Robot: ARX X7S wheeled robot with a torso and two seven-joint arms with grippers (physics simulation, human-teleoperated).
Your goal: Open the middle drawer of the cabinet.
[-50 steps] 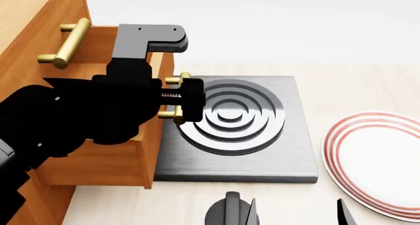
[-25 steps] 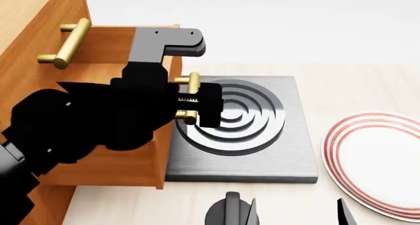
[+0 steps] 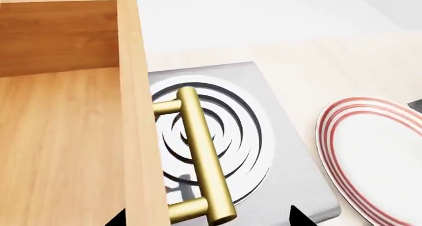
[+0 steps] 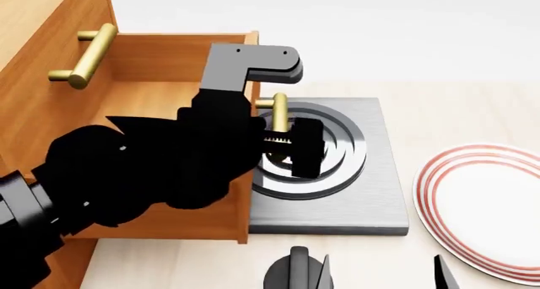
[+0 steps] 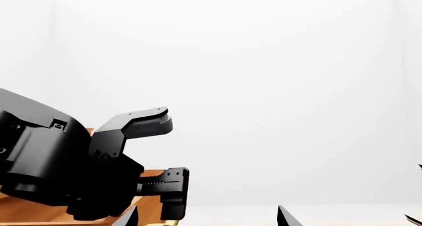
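The cabinet (image 4: 38, 23) stands at the left of the head view, and its top drawer's brass bar (image 4: 87, 55) is shut against it. The middle drawer (image 4: 156, 80) is pulled well out, its front edge (image 3: 140, 137) over the grey hob. Its brass handle (image 3: 201, 157) lies between the wide-apart fingers of my left gripper (image 4: 282, 143), which is open around the bar; neither fingertip visibly touches it. My right gripper (image 4: 367, 273) hangs open and empty at the near edge, far from the drawer.
A grey square hob (image 4: 380, 194) with concentric rings lies under the drawer front. A white plate with red rings (image 4: 481, 207) sits at the right on the pale wooden table (image 4: 456, 112).
The middle drawer has slid further out to the right, and my left gripper has moved with its handle. The right gripper has stayed put.
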